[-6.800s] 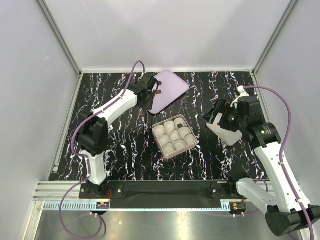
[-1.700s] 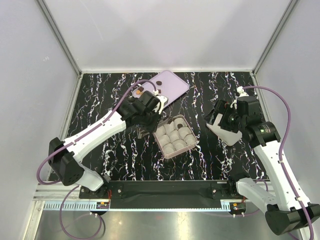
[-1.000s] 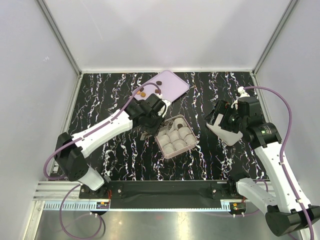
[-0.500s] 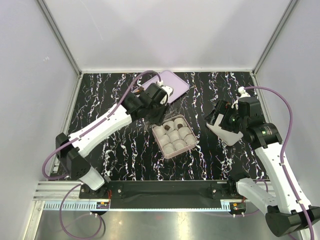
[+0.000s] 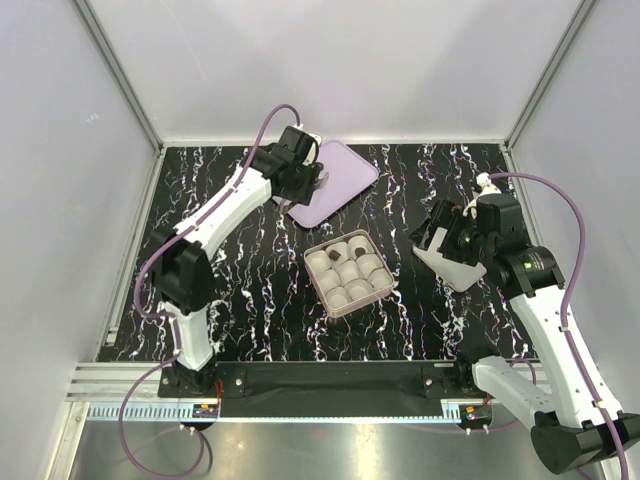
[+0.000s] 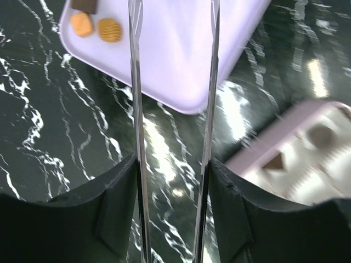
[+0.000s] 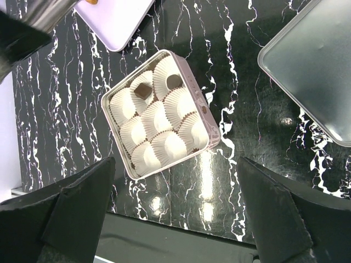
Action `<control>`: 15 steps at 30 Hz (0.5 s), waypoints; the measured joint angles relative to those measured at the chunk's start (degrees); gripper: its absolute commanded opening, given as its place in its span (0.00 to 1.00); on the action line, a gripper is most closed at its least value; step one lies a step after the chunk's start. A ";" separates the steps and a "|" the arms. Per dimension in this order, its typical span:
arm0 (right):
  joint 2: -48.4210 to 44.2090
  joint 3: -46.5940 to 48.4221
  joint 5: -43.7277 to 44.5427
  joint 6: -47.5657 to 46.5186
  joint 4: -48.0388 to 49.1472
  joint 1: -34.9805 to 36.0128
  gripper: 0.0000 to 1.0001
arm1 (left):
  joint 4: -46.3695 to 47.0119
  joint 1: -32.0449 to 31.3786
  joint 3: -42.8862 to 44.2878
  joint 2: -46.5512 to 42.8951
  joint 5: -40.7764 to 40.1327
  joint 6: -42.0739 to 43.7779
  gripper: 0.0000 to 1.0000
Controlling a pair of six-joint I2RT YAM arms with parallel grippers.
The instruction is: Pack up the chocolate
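Three loose chocolate pieces lie at the lilac tray's (image 6: 181, 66) corner: one dark (image 6: 85, 4), two orange (image 6: 82, 24). My left gripper (image 6: 173, 16) hovers over that tray (image 5: 350, 172), its long thin metal blades apart with nothing between them; from above it (image 5: 316, 180) hides those pieces. The pink box (image 7: 205, 118) of white paper cups holds a square chocolate (image 7: 143, 91) and a round one (image 7: 174, 81); from above two dark pieces show in the box (image 5: 347, 303). My right gripper (image 7: 175, 181) stands wide open and empty, right of the box (image 5: 445, 240).
A clear grey lid (image 7: 312, 71) lies on the black marbled table (image 5: 240, 270) under the right wrist. Metal posts and grey walls close in the table on three sides. The arm bases stand along the near edge.
The left arm swung from the box's back-left corner back to the lilac tray, and its blades spread apart. A dark piece now lies in the back row's middle cup. The right arm stayed still.
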 measured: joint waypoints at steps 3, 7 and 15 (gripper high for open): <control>-0.04 0.00 -0.04 0.00 0.09 0.00 1.00 | 1.75 2.10 0.42 3.06 0.26 1.77 0.57; -0.11 0.00 -0.04 0.00 0.11 0.00 1.00 | 4.04 4.11 1.79 6.12 2.32 3.82 0.59; -0.02 0.00 0.02 -0.61 0.13 0.00 1.00 | 7.61 6.62 5.38 10.73 6.34 6.43 0.58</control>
